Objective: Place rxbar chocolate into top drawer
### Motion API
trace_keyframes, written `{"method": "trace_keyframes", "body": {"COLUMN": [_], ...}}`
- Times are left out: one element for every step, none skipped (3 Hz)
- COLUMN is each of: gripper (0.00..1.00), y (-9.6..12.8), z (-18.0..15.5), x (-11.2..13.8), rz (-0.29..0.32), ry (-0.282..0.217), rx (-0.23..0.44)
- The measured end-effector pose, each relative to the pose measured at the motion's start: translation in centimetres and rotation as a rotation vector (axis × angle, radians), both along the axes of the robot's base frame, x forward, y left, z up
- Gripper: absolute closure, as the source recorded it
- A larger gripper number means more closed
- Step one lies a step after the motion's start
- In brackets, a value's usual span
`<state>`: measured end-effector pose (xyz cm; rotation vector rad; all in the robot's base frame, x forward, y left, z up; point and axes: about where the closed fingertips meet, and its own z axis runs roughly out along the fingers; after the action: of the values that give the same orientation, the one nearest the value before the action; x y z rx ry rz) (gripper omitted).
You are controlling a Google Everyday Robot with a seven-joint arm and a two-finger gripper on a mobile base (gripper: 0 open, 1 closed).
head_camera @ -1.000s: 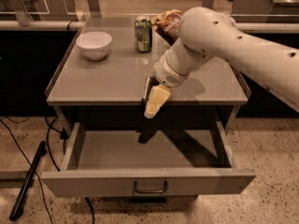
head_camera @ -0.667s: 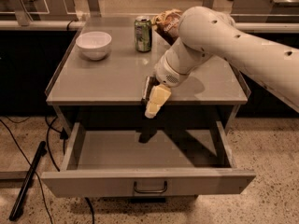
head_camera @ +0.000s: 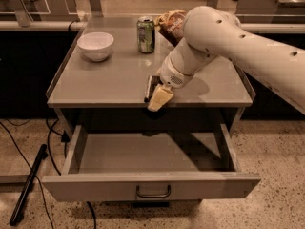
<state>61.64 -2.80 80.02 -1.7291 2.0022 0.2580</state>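
Observation:
The top drawer [head_camera: 109,189] is pulled open below the grey counter, with a curved handle [head_camera: 153,192] on its front panel; its inside shows nothing in it. My gripper [head_camera: 155,94] hangs over the counter's front edge, above the back of the open drawer. A dark, thin flat thing, the rxbar chocolate [head_camera: 149,88], stands upright against the pale finger [head_camera: 161,98], in the closing gripper. The arm comes in from the right.
On the counter [head_camera: 105,82] stand a white bowl [head_camera: 96,45] at back left, a green can [head_camera: 146,34] and a crinkled brown chip bag [head_camera: 169,23] behind the arm. Cables and a black stick [head_camera: 27,186] lie on the floor at left.

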Motion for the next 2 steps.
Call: {"method": "trace_keyframes", "body": {"gripper": [0.76, 0.99], "y": [0.04, 0.01], "z": [0.55, 0.96], "x": [-0.11, -0.35], "rz": [-0.001, -0.001], "ry": [0.000, 0.000], "rx": [-0.003, -0.003]}}
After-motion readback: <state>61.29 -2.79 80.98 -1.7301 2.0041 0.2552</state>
